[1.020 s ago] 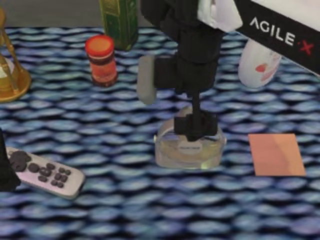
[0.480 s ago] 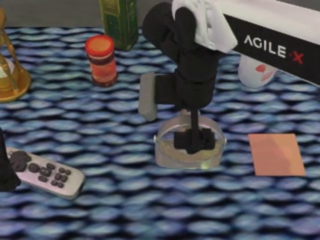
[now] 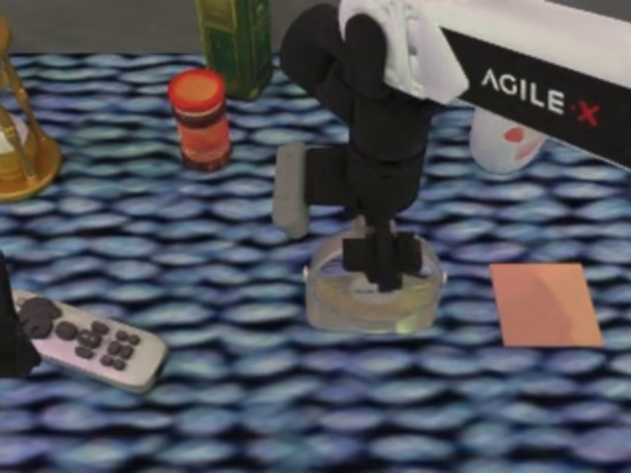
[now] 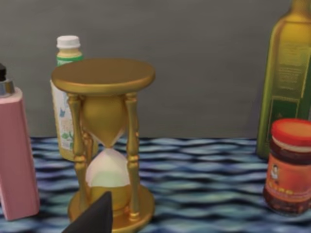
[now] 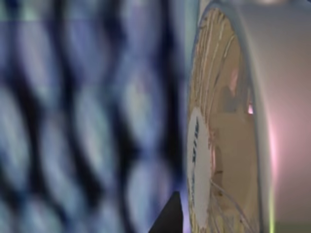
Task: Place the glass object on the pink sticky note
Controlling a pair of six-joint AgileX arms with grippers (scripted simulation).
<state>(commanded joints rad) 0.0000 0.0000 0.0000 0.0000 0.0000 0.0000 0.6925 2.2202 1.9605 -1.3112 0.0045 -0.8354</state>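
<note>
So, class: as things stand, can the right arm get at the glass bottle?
Probably yes: the right gripper is directly over the glass bottle, its fingers down at the top, with nothing between.

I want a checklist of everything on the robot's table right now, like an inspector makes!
Surface: table covered in a blue woven-pattern cloth.
Job's things: glass object stands mid-table; pink sticky note lies flat to its right, apart and bare.
Clutter: gold hourglass, red-lidded jar, green bottle, remote, white object, pink bottle, white-capped bottle.
Grippers: right gripper is down at the glass object's top; whether it grips is unclear. Left gripper sits at the left edge by the remote.
Cables: nothing seen.
Surroundings: plain grey wall behind.
</note>
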